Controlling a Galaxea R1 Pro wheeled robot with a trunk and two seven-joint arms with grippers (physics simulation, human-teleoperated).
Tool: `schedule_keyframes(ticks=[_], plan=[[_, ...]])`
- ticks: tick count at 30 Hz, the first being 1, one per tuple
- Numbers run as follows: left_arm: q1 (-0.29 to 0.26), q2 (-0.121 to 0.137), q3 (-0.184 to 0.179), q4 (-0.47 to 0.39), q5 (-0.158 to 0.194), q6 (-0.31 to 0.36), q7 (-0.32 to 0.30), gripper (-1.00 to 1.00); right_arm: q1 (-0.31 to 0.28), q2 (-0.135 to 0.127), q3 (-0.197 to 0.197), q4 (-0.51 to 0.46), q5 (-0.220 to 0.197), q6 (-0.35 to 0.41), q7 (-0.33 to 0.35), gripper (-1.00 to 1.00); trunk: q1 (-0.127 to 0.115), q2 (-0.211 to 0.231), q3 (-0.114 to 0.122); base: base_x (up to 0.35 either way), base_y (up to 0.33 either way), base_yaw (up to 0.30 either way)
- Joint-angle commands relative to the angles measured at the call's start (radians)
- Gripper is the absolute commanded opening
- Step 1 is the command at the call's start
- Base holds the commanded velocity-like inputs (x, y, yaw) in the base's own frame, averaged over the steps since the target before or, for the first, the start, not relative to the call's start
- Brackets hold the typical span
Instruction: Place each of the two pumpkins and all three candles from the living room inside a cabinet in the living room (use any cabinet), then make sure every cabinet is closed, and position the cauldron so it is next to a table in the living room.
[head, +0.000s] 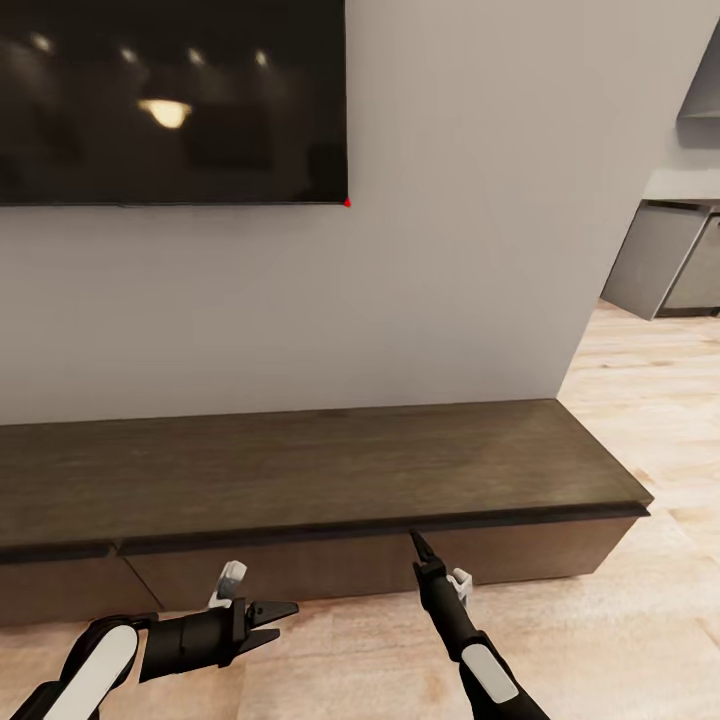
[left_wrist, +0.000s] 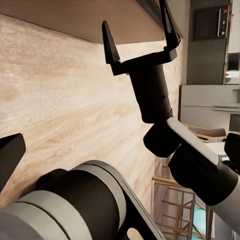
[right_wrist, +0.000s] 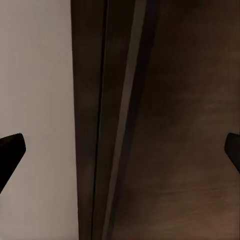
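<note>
Reaching the cabinet (head: 320, 470) edge, right gripper (head: 416, 545) jaws spread, empty.

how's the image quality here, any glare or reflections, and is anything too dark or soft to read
Head view: the black wall screen mirrors ceiling lights, one warm blob brightest; the long dark-brown wood cabinet is evenly lit. Right wrist view: very dim, cabinet edge soft and close, the open right gripper's fingertips mere dark corners. Left wrist view: bright pale wood floor, the right gripper sharp.
</note>
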Motion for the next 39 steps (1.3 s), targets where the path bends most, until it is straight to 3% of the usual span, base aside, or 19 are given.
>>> schedule_keyframes(ticks=[1,28,39], plan=[[-0.001,0.000,-0.001,0.000,-0.007,0.001,-0.008,1.00,0.000,0.001,-0.003,0.000,-0.010,0.009,0.004,1.00,0.000,0.000,-0.001,0.021,0.000,0.000],[0.000,-0.009,-0.001,0.000,-0.007,0.002,-0.008,1.00,-0.001,0.001,-0.003,0.000,-0.008,0.009,0.004,1.00,0.000,0.000,-0.001,0.058,0.000,0.000],[-0.001,-0.009,-0.001,0.000,-0.007,0.002,-0.008,1.00,-0.001,0.001,-0.003,0.000,-0.008,0.009,0.004,1.00,0.027,-0.049,-0.023,0.000,0.000,0.000]])
